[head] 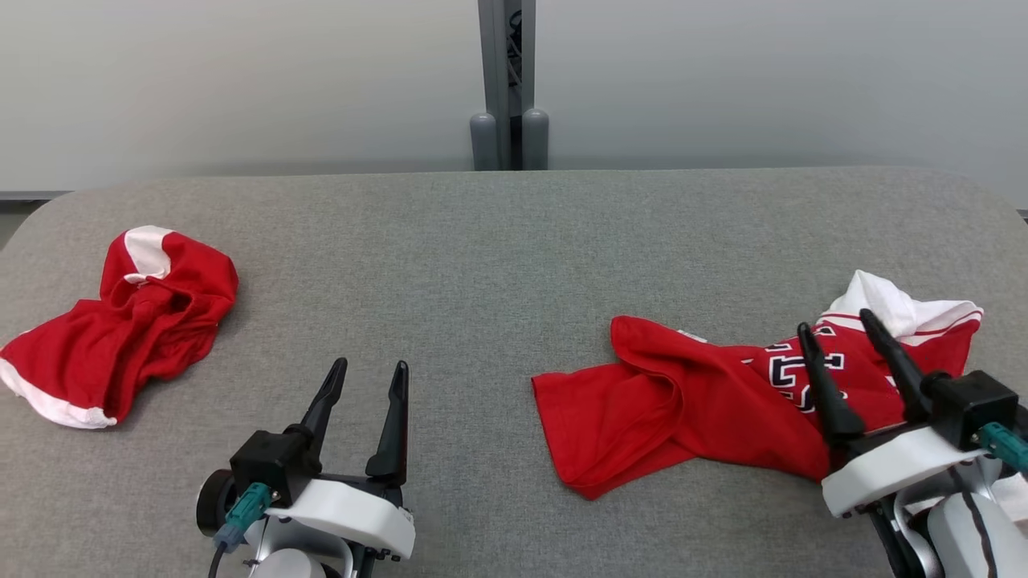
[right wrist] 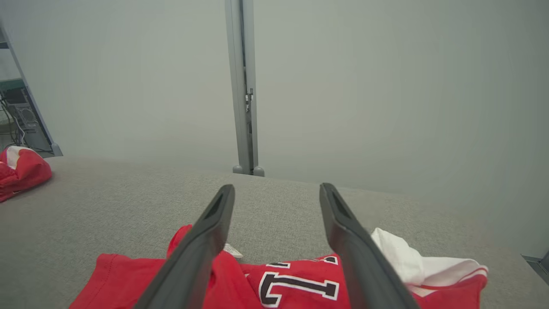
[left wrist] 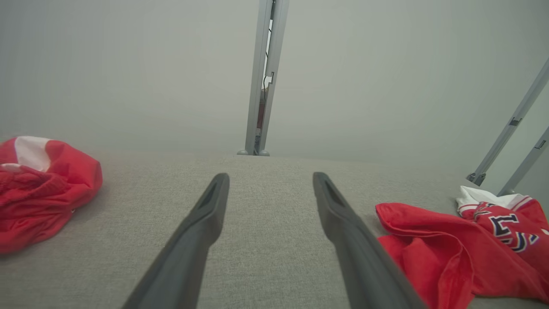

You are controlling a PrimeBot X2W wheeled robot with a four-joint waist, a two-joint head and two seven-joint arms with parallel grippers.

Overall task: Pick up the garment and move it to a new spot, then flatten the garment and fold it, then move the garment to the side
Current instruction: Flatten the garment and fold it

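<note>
The grey table (head: 498, 241) bears a lettered red garment (head: 683, 401) crumpled near its right edge; left gripper (head: 371, 364) and right gripper (head: 834, 320) gape, empty.

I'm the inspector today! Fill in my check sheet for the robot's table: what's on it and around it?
Surface: grey fabric table, wrinkle-free.
Job's things: lettered red garment, crumpled at the right.
Clutter: red-and-white garment, bunched at the left.
Pincers: left pincer open over bare table; right pincer open above the lettered red garment, holding nothing.
Cables: teal plug with a dark cable at the left wrist.
Surroundings: pale wall, grey post behind the table.
</note>
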